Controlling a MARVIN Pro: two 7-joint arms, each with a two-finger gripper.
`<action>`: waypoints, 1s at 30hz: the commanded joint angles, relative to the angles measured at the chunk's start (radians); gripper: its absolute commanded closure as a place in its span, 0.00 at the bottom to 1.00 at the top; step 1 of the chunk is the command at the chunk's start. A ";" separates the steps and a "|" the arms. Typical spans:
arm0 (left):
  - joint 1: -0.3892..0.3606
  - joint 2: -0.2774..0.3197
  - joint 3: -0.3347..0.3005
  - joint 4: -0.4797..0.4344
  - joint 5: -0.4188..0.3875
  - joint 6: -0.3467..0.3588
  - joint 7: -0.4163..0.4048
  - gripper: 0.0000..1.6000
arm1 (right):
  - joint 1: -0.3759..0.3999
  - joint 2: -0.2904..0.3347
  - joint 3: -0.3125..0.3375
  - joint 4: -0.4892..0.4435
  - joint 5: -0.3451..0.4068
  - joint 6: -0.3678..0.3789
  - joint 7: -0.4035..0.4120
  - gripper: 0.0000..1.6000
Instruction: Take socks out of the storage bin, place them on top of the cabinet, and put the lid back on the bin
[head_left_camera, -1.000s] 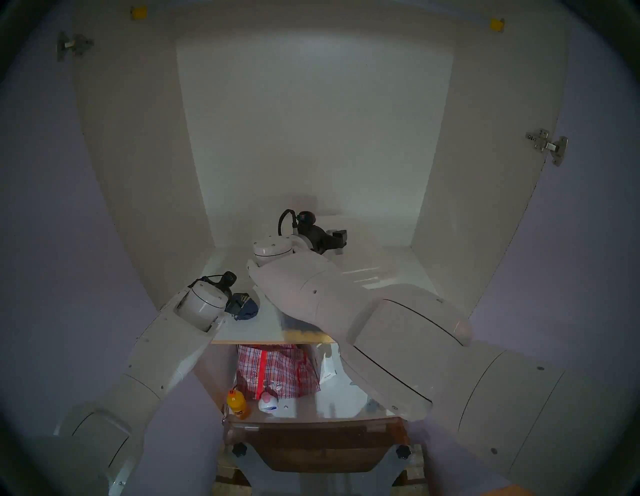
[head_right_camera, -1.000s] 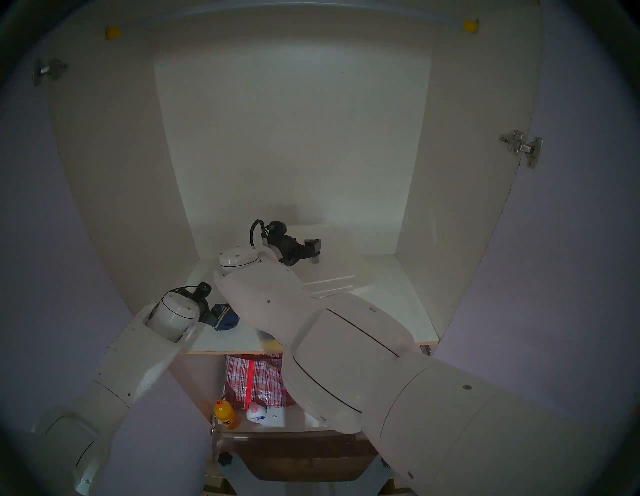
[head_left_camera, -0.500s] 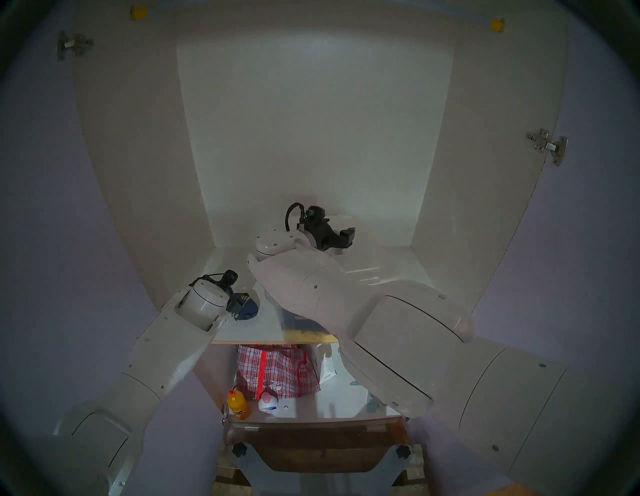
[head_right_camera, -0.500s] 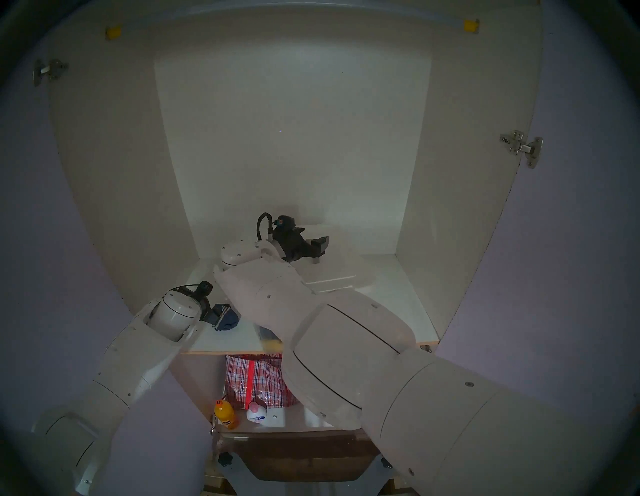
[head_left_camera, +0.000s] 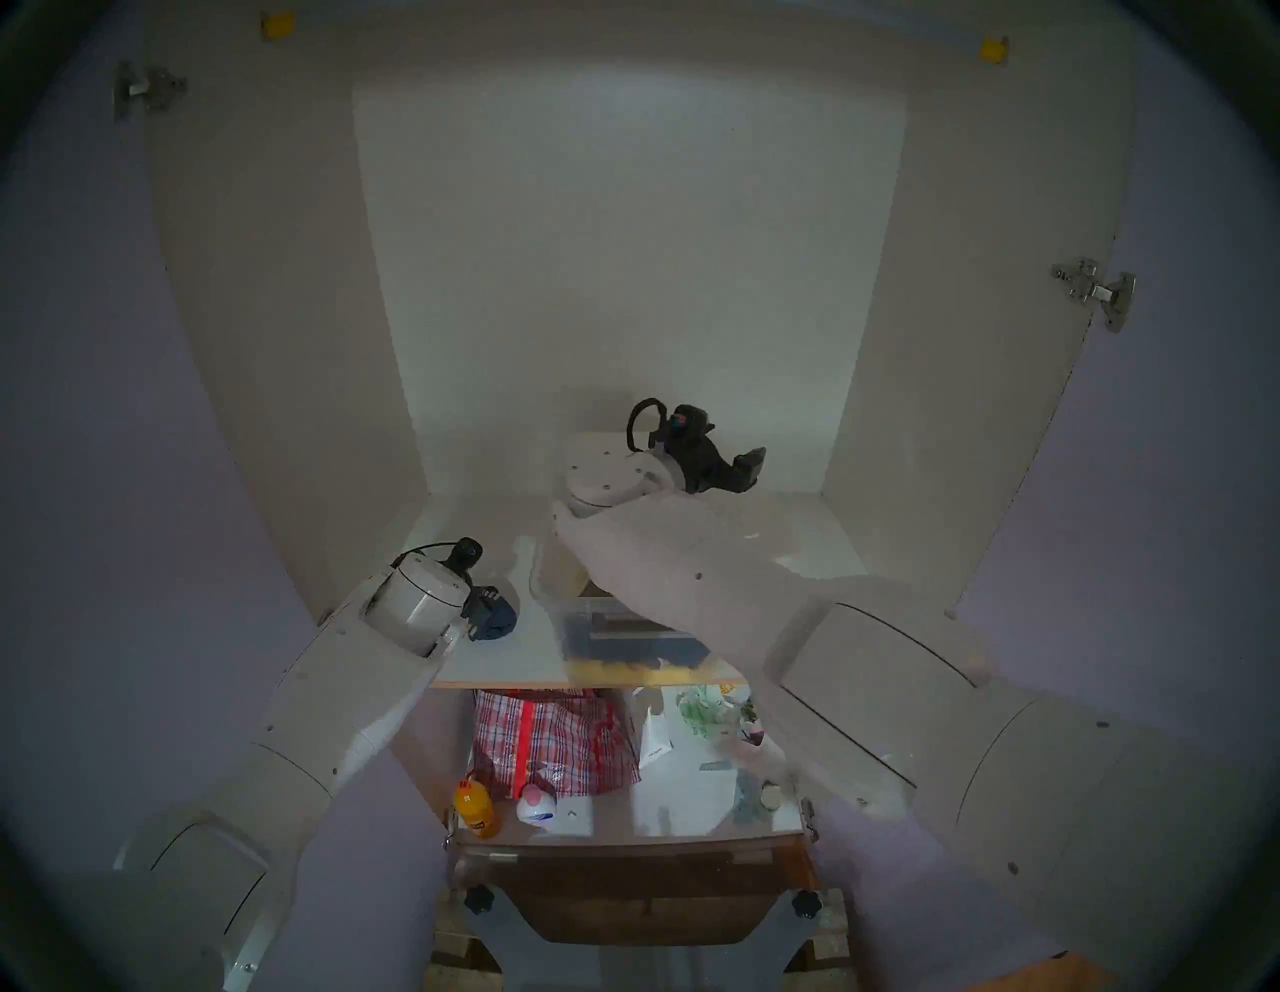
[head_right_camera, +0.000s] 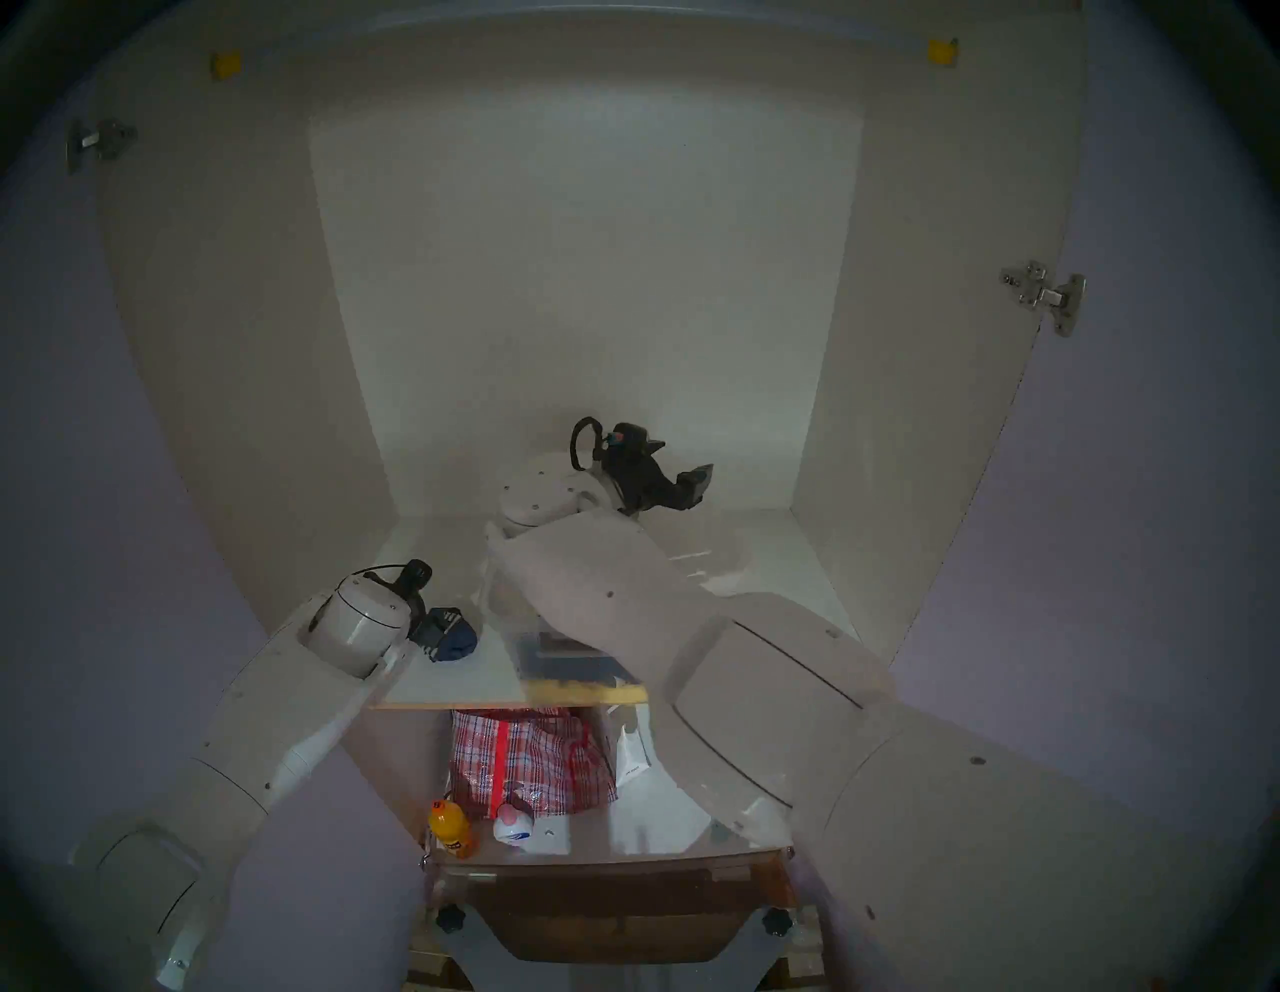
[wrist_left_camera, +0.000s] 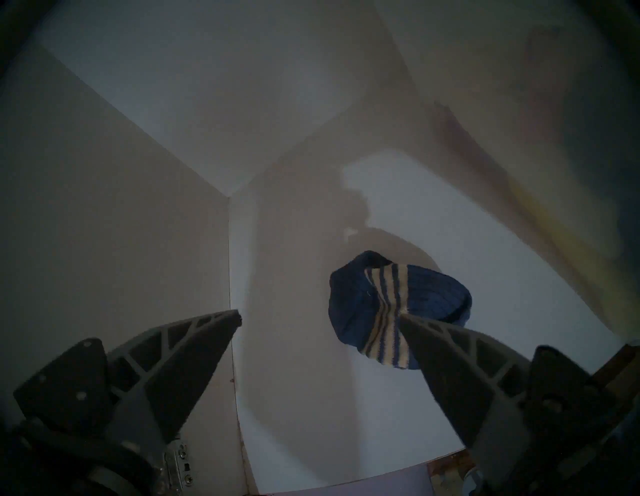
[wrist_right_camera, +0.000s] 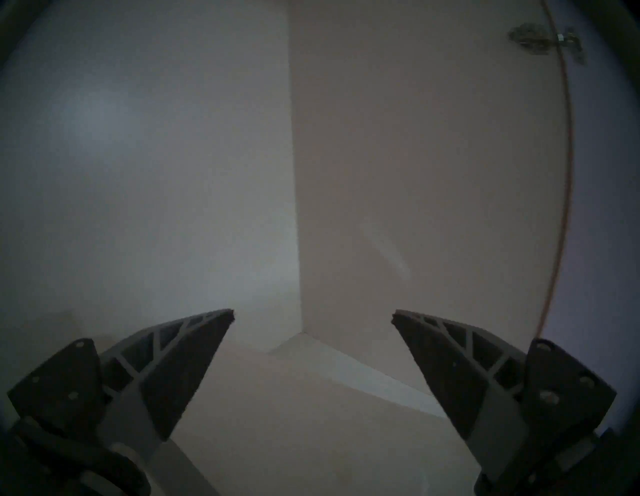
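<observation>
The navy socks (head_left_camera: 497, 613) with white stripes lie on the cabinet's glossy white shelf (head_left_camera: 505, 661), at its left front. My left gripper (head_left_camera: 478, 609) is open right beside them. In the left wrist view its right fingertip (wrist_left_camera: 412, 320) is at the socks (wrist_left_camera: 398, 294), and the open jaws (wrist_left_camera: 318, 315) hold nothing. The clear storage bin (head_left_camera: 623, 637) stands uncovered at the shelf's front, with dark blue and yellow fabric inside, partly under my right arm. The white lid (head_right_camera: 717, 551) lies behind it, mostly hidden. My right gripper (head_left_camera: 751, 461) is open and empty near the back wall (wrist_right_camera: 313, 315).
The cabinet's side walls and back wall close in the shelf, with a hinge (head_left_camera: 1094, 291) on the right door. On the lower shelf are a red checked bag (head_left_camera: 554, 741), an orange bottle (head_left_camera: 474, 807), a white and pink bottle (head_left_camera: 537, 807) and a white bag (head_left_camera: 654, 741).
My right arm has swung right and back, carrying its open gripper from over the lid toward the back right corner and uncovering more of the bin. The left gripper and socks have barely moved.
</observation>
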 joint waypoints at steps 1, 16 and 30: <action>-0.028 -0.002 -0.005 -0.024 0.002 0.005 0.003 0.00 | -0.023 0.092 -0.021 -0.138 0.036 0.082 0.144 0.00; -0.030 -0.002 -0.003 -0.027 0.001 0.017 0.005 0.00 | -0.120 0.358 0.005 -0.512 0.212 0.465 0.511 0.00; -0.030 0.000 -0.002 -0.030 0.000 0.022 0.004 0.00 | -0.101 0.391 0.003 -0.429 0.241 0.462 0.654 0.00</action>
